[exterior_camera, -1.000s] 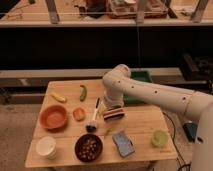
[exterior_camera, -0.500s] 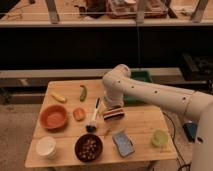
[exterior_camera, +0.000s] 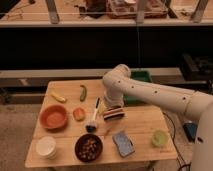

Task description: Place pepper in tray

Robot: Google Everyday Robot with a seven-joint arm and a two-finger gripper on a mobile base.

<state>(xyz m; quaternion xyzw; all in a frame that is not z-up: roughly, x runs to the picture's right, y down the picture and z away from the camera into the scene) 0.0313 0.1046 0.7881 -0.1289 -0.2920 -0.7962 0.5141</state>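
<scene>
The arm (exterior_camera: 150,95) is a thick, smooth, cream-white tube with a rounded, bulbous joint and a row of small dark dots along its side. Its lower end narrows into the tool (exterior_camera: 113,113), banded dark, reddish and pale, which hangs just over the middle of the tabletop (exterior_camera: 145,125).

End effector (exterior_camera: 110,107) mid-tbl (exterior_camera: 145,127), arm (exterior_camera: 150,93) across tray (exterior_camera: 140,76)
</scene>
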